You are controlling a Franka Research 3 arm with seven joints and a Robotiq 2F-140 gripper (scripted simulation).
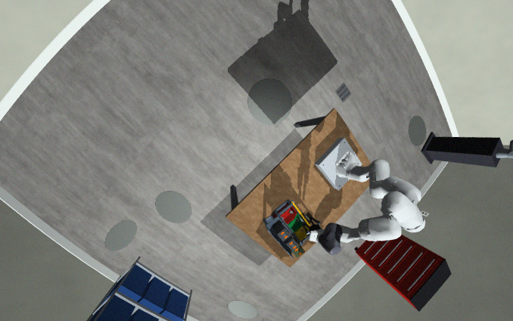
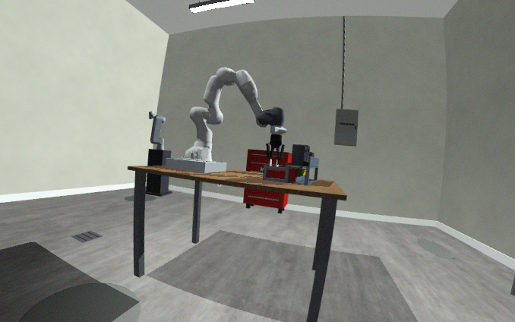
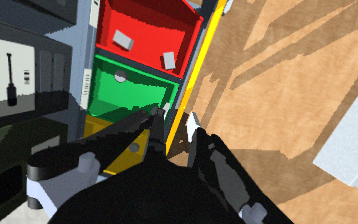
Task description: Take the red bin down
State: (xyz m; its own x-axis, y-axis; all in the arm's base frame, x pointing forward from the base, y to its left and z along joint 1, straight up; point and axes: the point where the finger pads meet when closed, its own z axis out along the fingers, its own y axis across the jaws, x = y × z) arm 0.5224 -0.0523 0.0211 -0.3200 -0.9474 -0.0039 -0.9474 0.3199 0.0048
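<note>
Wrist view: pincer (image 3: 176, 122) partly closed, fingers astride the shelf's yellow front rail (image 3: 194, 82), gripping nothing; one fingertip sits over the green bin's (image 3: 130, 92) front corner. Red bin (image 3: 147, 35) is in the shelf (image 3: 86, 80), next past the green bin, two grey parts inside. Panel (image 3: 7, 80) behind the shelf shows wrench and screwdriver pictograms; no readable writing. Shelf stands on the table (image 3: 290, 85).

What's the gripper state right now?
Gripper: partly open, holding nothing, straddling the shelf's yellow front rail by the green bin.
</note>
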